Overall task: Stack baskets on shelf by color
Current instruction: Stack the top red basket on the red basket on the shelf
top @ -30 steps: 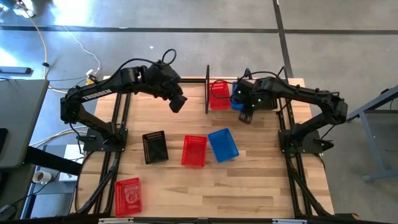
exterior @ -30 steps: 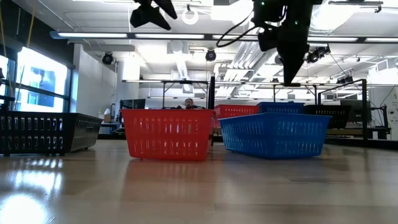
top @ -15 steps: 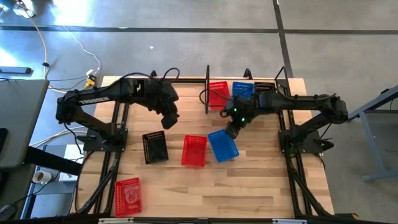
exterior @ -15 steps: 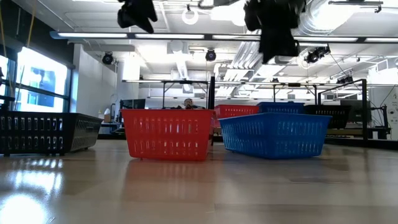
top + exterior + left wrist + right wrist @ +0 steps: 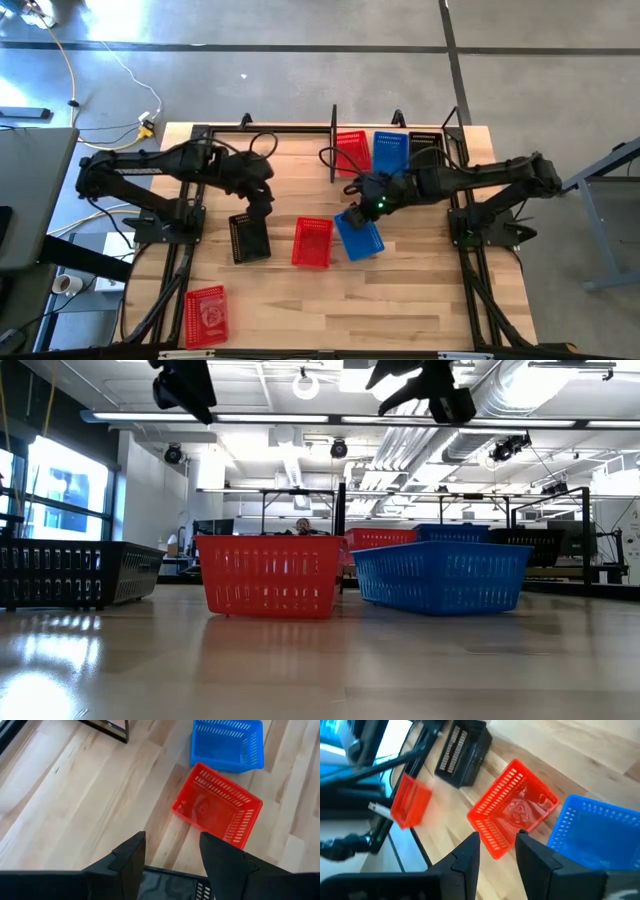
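On the table stand a black basket (image 5: pixel 249 238), a red basket (image 5: pixel 312 243) and a blue basket (image 5: pixel 358 235) in a row, each resting on its base, open side up. Another red basket (image 5: pixel 206 316) sits near the front left corner. The shelf (image 5: pixel 333 145) at the far edge holds a red (image 5: pixel 351 152), a blue (image 5: pixel 390 152) and a black basket (image 5: pixel 425 145). My left gripper (image 5: pixel 262 200) hangs open above the black basket's far end (image 5: pixel 170 885). My right gripper (image 5: pixel 352 205) hangs open above the blue basket's far end, with the red basket (image 5: pixel 512 815) ahead of it.
Black arm-mount frames (image 5: pixel 190 200) run along the table's left and right sides. Bare wood lies across the table's near half (image 5: pixel 350 310). The three loose baskets in the middle stand close together, the red and the blue (image 5: pixel 440 575) nearly touching.
My left gripper has come down toward the table's near edge, from mid-table to above the black basket. My right gripper has swung away from the shelf toward the near left, rolling its wrist, and now hangs over the blue basket. No basket has moved.
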Controlling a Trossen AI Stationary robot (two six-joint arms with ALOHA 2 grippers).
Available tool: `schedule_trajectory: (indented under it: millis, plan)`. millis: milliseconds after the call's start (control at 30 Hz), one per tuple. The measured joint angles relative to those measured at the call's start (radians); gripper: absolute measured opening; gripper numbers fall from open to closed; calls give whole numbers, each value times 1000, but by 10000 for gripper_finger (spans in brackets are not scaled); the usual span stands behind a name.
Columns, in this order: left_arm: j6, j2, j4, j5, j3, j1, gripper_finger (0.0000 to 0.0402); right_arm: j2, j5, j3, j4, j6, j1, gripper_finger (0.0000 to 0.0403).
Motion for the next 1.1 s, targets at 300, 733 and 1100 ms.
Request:
schedule_trajectory:
  millis: [300,733,1100]
  plan:
    - [-34,-9,-3,-22,-1,-42,177,32,139,0,17,122,67,110]
    - [-98,-8,0,-42,-1,-51,177,179,106,0,102,209,122,110]
    - [-116,-8,1,-43,-1,-51,177,290,30,0,103,317,170,110]
